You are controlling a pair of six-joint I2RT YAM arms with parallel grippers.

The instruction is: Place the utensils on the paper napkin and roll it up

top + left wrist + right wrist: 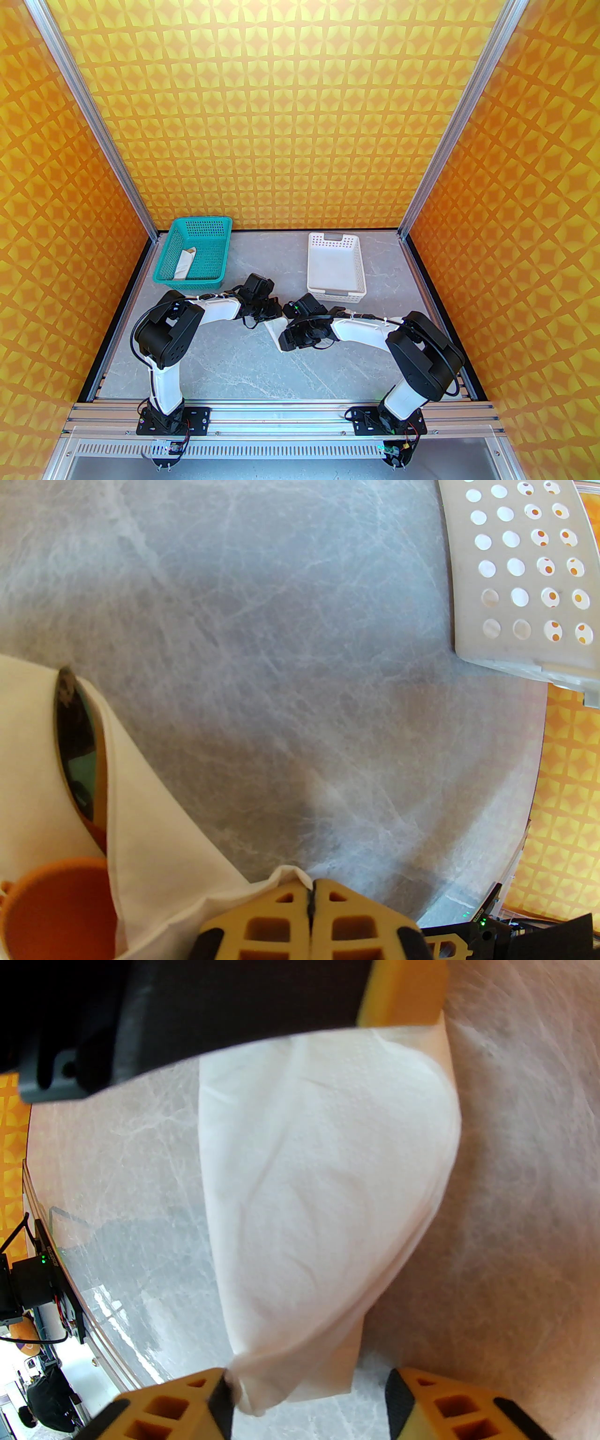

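The paper napkin (275,328) lies folded over the utensils at mid-table, between both grippers. In the left wrist view the reddish-brown spoon's bowl (77,752) peeks out of the napkin (154,836), and an orange rounded piece (56,911) shows at the fold's mouth; I cannot tell which utensil it is. The fork and knife are hidden. My left gripper (311,897) (268,315) is shut on the napkin's corner. My right gripper (309,1382) (284,340) is open around the bulging napkin's (323,1171) near end, whose tip touches the left finger (220,1400).
A teal basket (194,255) at the back left holds a slim white paper tube (183,265). A white perforated basket (335,267) (520,573) stands at the back right, close behind the right wrist. Bare grey table lies in front of the grippers.
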